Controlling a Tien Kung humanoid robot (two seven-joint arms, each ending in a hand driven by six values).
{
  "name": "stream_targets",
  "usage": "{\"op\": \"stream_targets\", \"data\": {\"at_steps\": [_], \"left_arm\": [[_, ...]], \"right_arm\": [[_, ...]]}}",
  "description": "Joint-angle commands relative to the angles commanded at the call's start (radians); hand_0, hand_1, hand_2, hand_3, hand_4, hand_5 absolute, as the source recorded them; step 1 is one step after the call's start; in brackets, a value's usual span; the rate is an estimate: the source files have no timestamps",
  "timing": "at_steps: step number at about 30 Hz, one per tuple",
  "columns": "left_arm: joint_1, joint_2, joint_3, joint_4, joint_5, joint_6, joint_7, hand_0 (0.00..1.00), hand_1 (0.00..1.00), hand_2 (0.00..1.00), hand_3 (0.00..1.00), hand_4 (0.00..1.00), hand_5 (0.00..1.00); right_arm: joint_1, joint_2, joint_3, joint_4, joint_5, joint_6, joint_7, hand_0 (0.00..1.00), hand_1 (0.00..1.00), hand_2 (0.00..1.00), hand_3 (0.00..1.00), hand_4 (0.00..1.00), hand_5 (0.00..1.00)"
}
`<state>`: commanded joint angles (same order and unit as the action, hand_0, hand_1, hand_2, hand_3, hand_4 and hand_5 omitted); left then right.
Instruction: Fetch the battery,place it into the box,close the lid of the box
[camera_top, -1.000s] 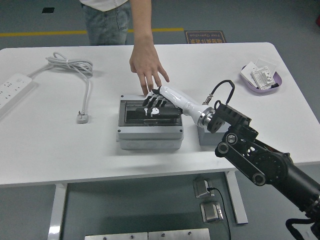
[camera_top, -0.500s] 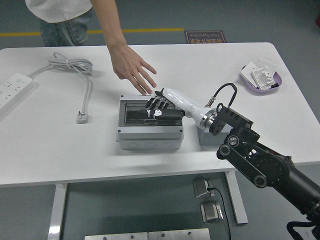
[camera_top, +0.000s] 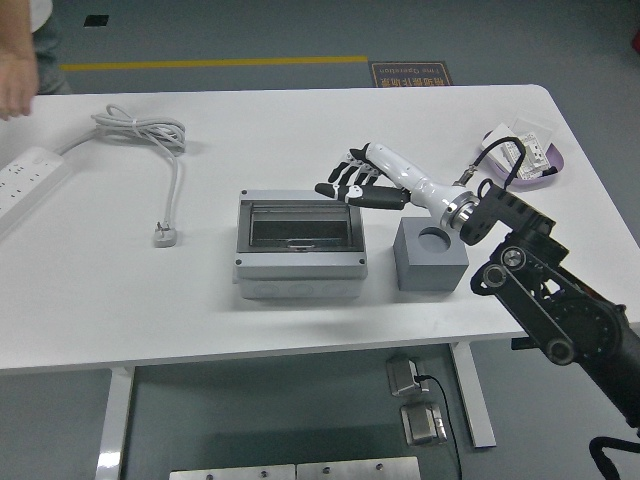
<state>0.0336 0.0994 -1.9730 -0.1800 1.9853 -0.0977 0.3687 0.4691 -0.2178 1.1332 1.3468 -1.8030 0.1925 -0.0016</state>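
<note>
The grey box stands in the middle of the table, its dark see-through lid lying flat on top. I cannot make out the battery; only a dim pale shape shows through the lid. My right hand hovers just past the box's far right corner, fingers half curled and holding nothing, clear of the lid. A grey block with a round empty hole stands right of the box, under my forearm. My left arm is out of view.
A person's hand is at the far left edge, away from the box. A white power strip, its coiled cable and plug lie at the left. A purple tray with small packets sits at the far right.
My right hand has lifted off the box lid and drawn back to the right, uncovering the grey block. The person's hand has pulled away from the box to the far left edge.
</note>
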Motion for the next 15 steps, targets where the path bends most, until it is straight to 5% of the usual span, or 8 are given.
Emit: {"op": "stream_targets", "data": {"at_steps": [10, 11, 15], "left_arm": [[-0.006, 0.015, 0.014, 0.000, -0.006, 0.000, -0.008, 0.588, 0.403, 0.589, 0.640, 0.714, 0.224], [-0.007, 0.018, 0.014, 0.000, -0.005, 0.000, -0.008, 0.588, 0.403, 0.589, 0.640, 0.714, 0.226], [-0.015, 0.031, 0.018, 0.000, -0.003, -0.001, -0.011, 0.588, 0.403, 0.589, 0.640, 0.714, 0.226]], "right_arm": [[-0.139, -0.046, 0.195, 0.137, 0.152, 0.038, -0.014, 0.402, 0.461, 0.555, 0.556, 0.998, 0.842], [-0.155, -0.049, 0.209, 0.150, 0.160, 0.040, -0.014, 0.422, 0.474, 0.596, 0.728, 0.994, 0.829], [-0.220, -0.064, 0.285, 0.201, 0.164, 0.040, -0.009, 0.422, 0.474, 0.596, 0.728, 0.994, 0.829]]}}
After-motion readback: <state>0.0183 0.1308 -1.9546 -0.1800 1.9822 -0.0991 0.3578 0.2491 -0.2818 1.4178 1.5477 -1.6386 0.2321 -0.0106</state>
